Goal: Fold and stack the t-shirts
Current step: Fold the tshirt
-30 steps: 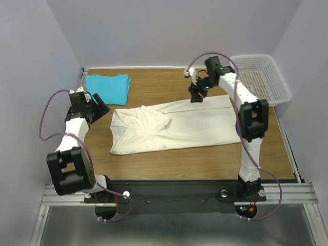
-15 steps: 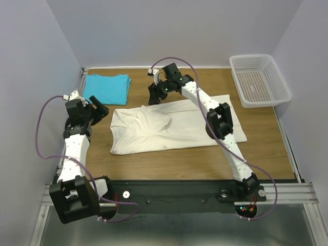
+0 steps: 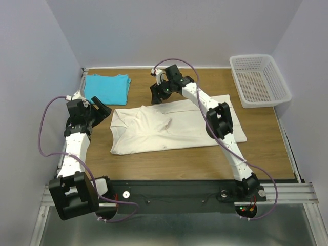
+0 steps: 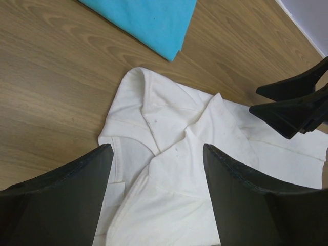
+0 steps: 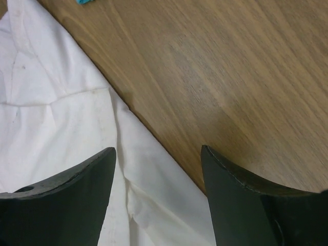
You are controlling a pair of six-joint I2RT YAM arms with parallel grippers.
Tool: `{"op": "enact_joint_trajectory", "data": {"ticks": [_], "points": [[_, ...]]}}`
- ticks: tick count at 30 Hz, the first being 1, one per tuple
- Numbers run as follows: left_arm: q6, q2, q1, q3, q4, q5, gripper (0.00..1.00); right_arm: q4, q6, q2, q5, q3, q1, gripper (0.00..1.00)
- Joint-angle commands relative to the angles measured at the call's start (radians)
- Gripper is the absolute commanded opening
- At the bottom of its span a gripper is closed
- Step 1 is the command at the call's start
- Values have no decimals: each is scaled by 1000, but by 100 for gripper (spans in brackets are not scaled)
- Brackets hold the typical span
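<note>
**Wood-grain table, two shirts, both end effectors spread wide**

Brown wood-grain laminate covers the table, which is closed in by plain pale lavender-grey walls on three sides.

At the left, the left end effector hangs above the table with its two black fingers set far apart. Nothing is between them and they touch nothing. Beyond it, toward the far left corner, lies the turquoise t-shirt, folded flat. Directly below and ahead of its fingers is the rumpled collar end of the cream t-shirt, which stretches away to its right across the middle of the table.

The right end effector hovers over the far long edge of the cream t-shirt, near that same collar end. Its jaws also gape and grip nothing. In its wrist view the cloth's edge runs between the fingers, with cream fabric under the left one and bare wood under the right.

Well off to its right, at the far right corner, sits a white perforated basket.
</note>
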Motion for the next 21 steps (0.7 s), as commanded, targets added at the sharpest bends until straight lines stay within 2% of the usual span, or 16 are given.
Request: {"op": "enact_joint_trajectory", "data": {"ticks": [1, 13, 21], "points": [[-8, 4, 1, -20, 31, 31, 82, -15, -23, 27, 1, -3, 9, 73], [-13, -2, 1, -28, 37, 36, 81, -61, -31, 54, -27, -6, 9, 72], [-11, -5, 1, -34, 38, 37, 81, -92, -17, 53, -111, -20, 15, 68]]}}
